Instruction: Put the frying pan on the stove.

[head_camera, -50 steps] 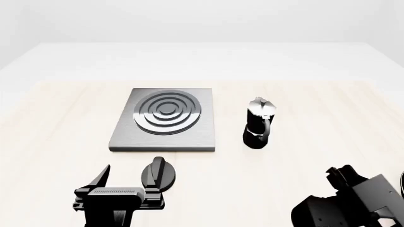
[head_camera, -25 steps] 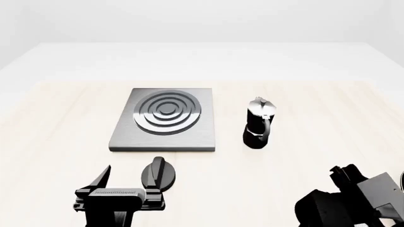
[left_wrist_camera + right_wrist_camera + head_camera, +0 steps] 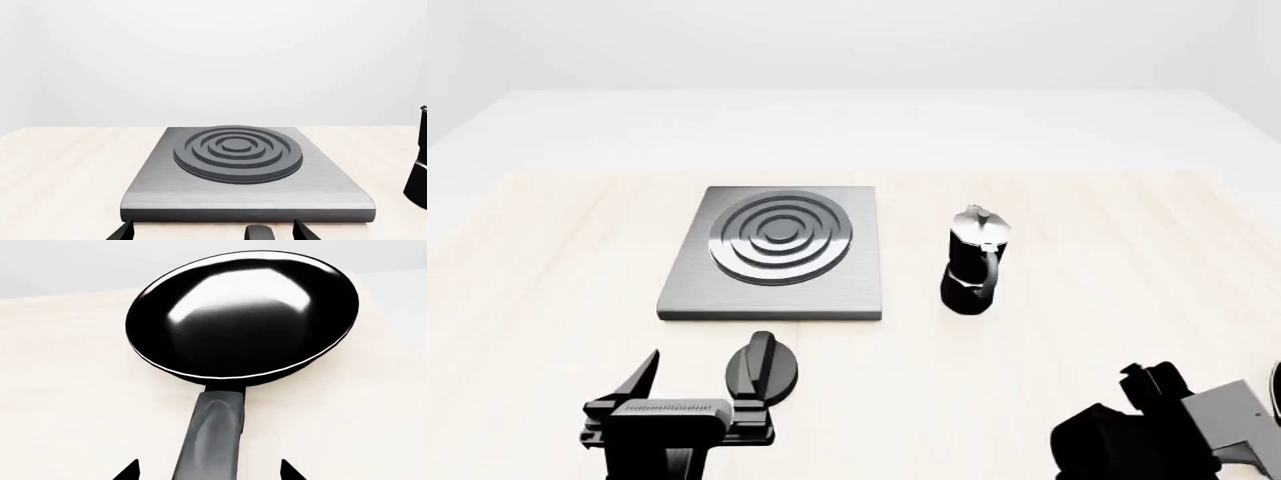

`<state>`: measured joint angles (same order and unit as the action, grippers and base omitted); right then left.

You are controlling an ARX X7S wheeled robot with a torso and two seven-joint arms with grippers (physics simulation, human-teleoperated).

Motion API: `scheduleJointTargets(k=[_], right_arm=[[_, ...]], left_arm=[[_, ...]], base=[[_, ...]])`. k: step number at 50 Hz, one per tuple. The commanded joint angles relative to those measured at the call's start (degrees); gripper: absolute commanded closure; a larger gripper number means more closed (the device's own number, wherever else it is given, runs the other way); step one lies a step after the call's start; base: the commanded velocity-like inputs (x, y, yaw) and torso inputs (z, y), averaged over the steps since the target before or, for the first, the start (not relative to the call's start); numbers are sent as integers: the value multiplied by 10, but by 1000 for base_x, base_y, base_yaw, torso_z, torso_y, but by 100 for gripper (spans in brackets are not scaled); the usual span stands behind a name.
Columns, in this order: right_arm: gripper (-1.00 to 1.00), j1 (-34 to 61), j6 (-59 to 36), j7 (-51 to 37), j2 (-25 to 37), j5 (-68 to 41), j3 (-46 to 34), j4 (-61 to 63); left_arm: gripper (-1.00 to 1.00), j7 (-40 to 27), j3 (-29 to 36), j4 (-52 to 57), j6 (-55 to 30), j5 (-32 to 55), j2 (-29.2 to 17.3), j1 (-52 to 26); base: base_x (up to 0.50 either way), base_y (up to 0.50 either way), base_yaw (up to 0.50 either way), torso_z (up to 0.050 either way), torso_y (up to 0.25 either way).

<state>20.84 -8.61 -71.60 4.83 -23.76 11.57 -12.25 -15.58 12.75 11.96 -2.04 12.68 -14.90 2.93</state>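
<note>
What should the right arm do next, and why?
Probably ease the right end effector forward and down, then close on the handle. The pan lies untouched on the table, its handle lined up between the open fingertips, and the stove is bare.

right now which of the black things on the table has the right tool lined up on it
The pan. In the right wrist view its handle runs between the open right tool tips. The moka pot and knob sit elsewhere, the knob by the left tool.
</note>
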Motion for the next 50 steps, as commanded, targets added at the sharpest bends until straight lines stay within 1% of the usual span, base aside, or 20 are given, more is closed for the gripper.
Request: scheduleJointTargets(k=[1, 13, 14, 29, 40, 50], right_arm=[[-100, 9, 21, 18, -3, -22, 4, -44], [-100, 11, 27, 18, -1, -28, -2, -56], [100, 12, 27, 24, 0, -31, -4, -55], [100, -5, 14, 7, 10, -28, -19, -11], [100, -21, -17, 1, 24, 1, -70, 70], [100, -26, -49, -7, 35, 9, -96, 133]], left_arm=[[-100, -1, 3, -4, 2, 2, -2, -3], [-100, -2, 8, -11, 6, 2, -2, -5], [-100, -2, 9, -11, 5, 2, -2, -5], [-100, -7, 16, 0, 2, 0, -5, -3], [-100, -11, 17, -2, 3, 0, -7, -4], [-100, -16, 22, 3, 0, -2, -7, -6]], base=[[0, 0, 0, 0, 0], [0, 0, 0, 0, 0], [0, 0, 0, 0, 0], [0, 0, 0, 0, 0], [0, 0, 0, 0, 0], [0, 0, 0, 0, 1]])
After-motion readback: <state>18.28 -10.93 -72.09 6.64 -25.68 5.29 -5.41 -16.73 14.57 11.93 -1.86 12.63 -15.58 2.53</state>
